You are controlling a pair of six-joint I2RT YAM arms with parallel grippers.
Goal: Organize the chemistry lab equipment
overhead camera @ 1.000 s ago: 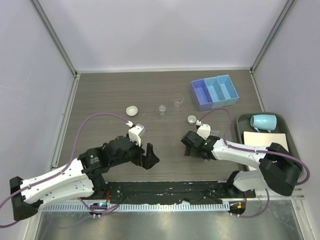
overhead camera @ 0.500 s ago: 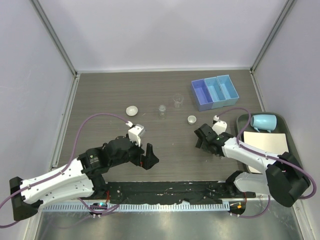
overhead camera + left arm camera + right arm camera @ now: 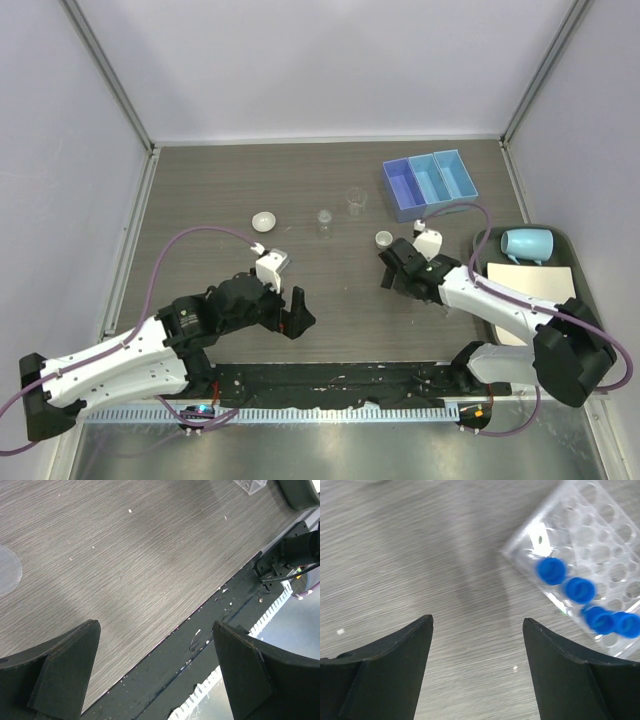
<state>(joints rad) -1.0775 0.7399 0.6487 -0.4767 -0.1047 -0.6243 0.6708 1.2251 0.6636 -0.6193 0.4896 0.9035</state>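
Note:
My right gripper (image 3: 388, 267) is open and empty, just in front of a small white dish (image 3: 384, 239). In the right wrist view the gripper (image 3: 477, 625) hangs over bare table, with the clear plastic tube rack (image 3: 600, 535) to its upper right holding several blue-capped tubes (image 3: 579, 589). The rack does not show in the top view. A second white dish (image 3: 263, 219) and two tiny clear beakers (image 3: 324, 222) (image 3: 356, 202) stand mid-table. The blue three-compartment tray (image 3: 430, 184) is at the far right. My left gripper (image 3: 295, 315) is open and empty over the table's front edge (image 3: 155, 627).
A pale blue mug (image 3: 527, 243) lies on the dark green tray (image 3: 490, 245) with a white sheet (image 3: 530, 285) at the right edge. A black base strip (image 3: 200, 650) runs along the table's near edge. Grey walls enclose the table.
My right gripper has moved to the right and farther from the bases, ending close to the right-hand white dish. The left arm has hardly moved.

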